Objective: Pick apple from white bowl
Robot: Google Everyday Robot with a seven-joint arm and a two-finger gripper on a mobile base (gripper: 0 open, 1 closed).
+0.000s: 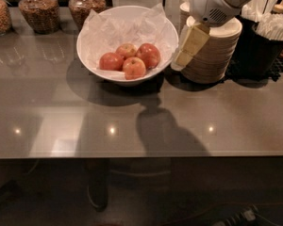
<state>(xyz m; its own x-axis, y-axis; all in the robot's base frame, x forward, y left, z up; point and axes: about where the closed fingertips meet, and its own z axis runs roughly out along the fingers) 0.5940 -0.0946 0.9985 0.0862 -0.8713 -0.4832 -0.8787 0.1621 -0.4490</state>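
Camera view has your gripper (180, 60) beside the white bowl (92, 67), tilted toward the apple (149, 54) to reach in; open or closed, you cannot tell.

Cream gripper (183, 58) beside white bowl (114, 77)
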